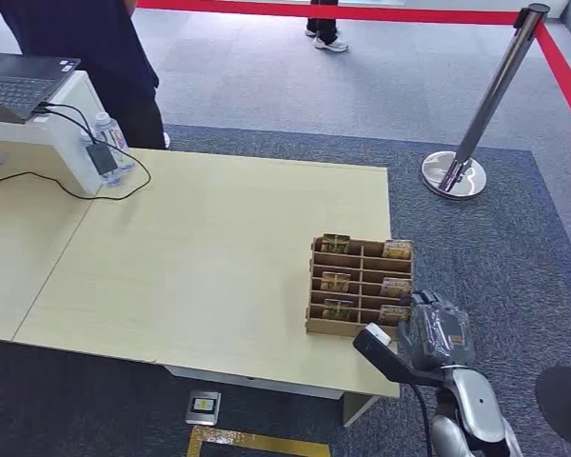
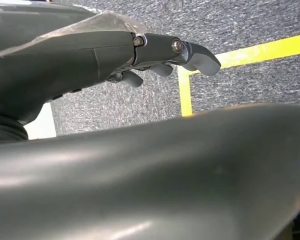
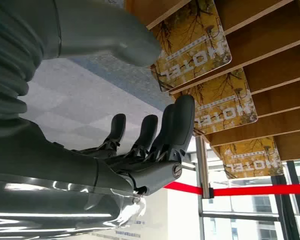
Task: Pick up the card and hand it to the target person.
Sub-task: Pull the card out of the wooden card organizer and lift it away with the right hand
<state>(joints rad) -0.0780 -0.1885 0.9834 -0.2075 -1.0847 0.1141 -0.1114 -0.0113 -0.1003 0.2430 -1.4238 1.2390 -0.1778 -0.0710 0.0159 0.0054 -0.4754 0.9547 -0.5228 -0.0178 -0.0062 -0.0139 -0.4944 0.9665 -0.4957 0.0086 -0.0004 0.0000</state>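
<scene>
Card rack: a wooden slotted holder (image 1: 360, 286) stands on the tabletop (image 1: 218, 257) near its right front corner, with two columns of slots.
Cards: several yellow-brown cards printed HOTEL sit upright in the slots; the right column's cards (image 1: 396, 283) lie nearest the robot's right arm, and the front one (image 1: 393, 313) is the closest of them.
Right robot hand: the right robot hand (image 1: 435, 332) hovers just beside the rack's right front corner, holding nothing, fingers apart and extended, thumb held off from them.
Wrist close-up: in the right wrist view the fingertips (image 3: 182, 112) reach toward the card edges (image 3: 192, 42), with the thumb on the other side of the nearest card; no contact can be made out.
Key relation: the cards lie ahead of and to the left of the right robot hand, close to it; each card's long edge runs across the rack, left to right, so the free short edge faces this hand.
Left robot hand: the left robot hand (image 2: 167, 57) hangs low over carpet with yellow floor tape (image 2: 186, 90), empty, fingers loosely spread, well apart from the rack.
Nearer arm: the right, clearly.
Target person: a person in dark clothes (image 1: 88, 48) stands beyond the tabletop's far left side, well apart from the rack.
Step in hand: likely closing thumb and fingers on one right-column card; the card is not yet lifted.
</scene>
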